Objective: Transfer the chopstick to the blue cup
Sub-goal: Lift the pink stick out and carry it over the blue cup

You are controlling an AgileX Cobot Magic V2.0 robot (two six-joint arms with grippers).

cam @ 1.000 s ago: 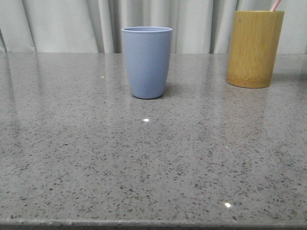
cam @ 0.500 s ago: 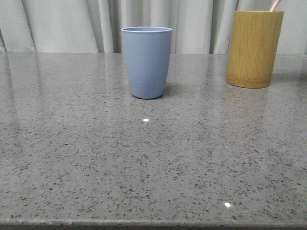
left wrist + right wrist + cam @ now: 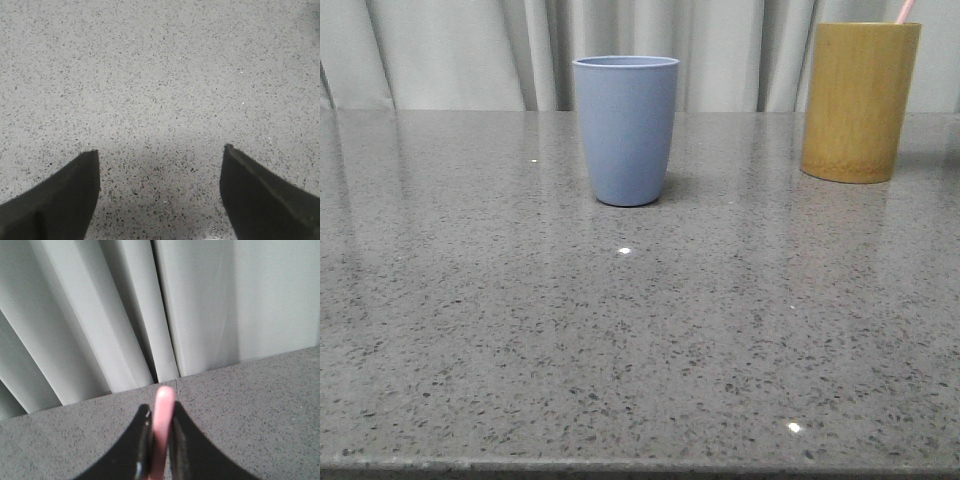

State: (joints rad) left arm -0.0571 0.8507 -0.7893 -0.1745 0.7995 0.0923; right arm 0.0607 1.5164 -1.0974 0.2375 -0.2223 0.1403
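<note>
Pale grey curtains (image 3: 460, 50) hang in folds behind a speckled grey stone worktop (image 3: 640, 340), seen in the front view and again in the right wrist view.

On the worktop the blue cup (image 3: 626, 130) stands upright near the middle, and a taller tan bamboo cylinder (image 3: 859, 102) stands well apart from it toward the right edge. The pink tip of the chopstick (image 3: 905, 11) is seen rising above the rim of the bamboo cylinder, leaning slightly to the right.

In the right wrist view the right end effector (image 3: 160, 440) is closed on the chopstick (image 3: 163, 425): the pale pink stick is pinched between the two dark fingers (image 3: 141, 450), with its rounded upper end standing just above the fingertips. Curtain folds and the far edge of the worktop lie behind it.

In the left wrist view the left end effector (image 3: 160, 150) is held over bare worktop with its two dark fingers (image 3: 65, 195) spread wide apart and nothing between them.

Compared with half a second ago, the bamboo cylinder is found shifted slightly to the right in the front view, and the chopstick tip has moved right with it. The blue cup has not moved.
</note>
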